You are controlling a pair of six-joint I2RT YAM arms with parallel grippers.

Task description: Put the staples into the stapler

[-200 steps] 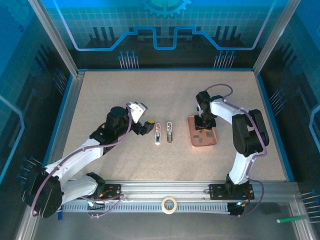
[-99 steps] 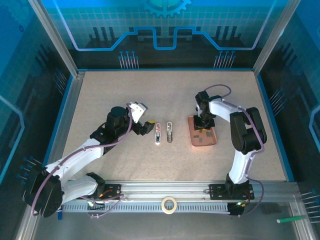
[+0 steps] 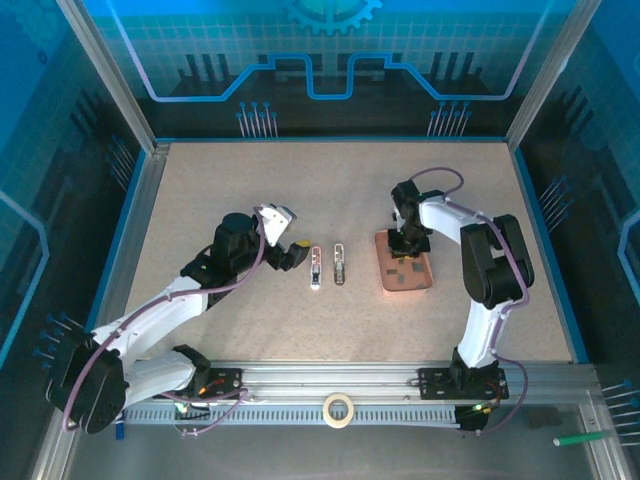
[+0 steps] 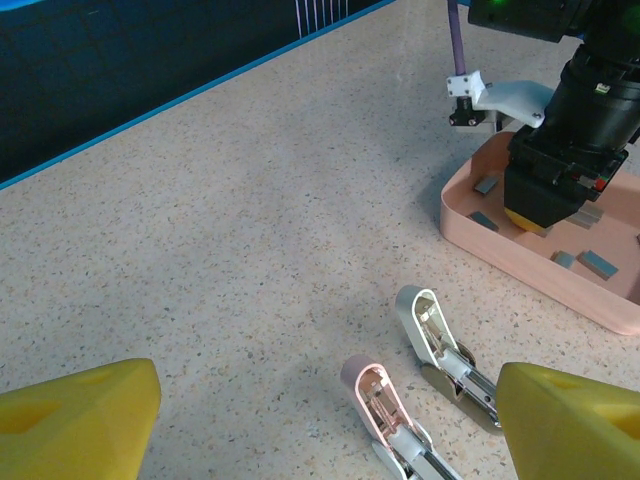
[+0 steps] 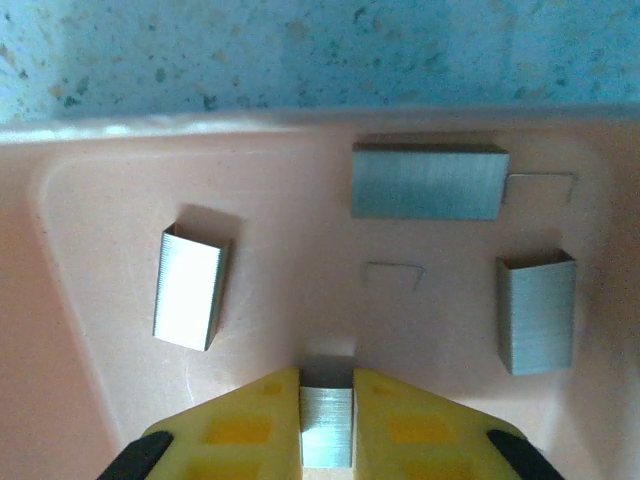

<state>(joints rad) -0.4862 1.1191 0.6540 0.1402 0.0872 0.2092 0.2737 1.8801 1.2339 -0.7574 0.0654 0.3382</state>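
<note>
Pinching staples [image 5: 327, 432], right pincer [image 5: 327, 398] parallels their long axis.

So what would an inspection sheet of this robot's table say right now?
Surface: speckled beige table, no spills seen.
Job's things: two mini staplers lie open side by side; staple strips lie in the pink tray to their right.
Clutter: tape roll on the front rail, green pen near the right corner, loose single staples in the tray.
Grippers: left gripper open beside the staplers; right gripper down in the tray, shut on one staple strip.
Cables: purple cable along each arm, no snag seen.
Surroundings: blue printed walls.
</note>
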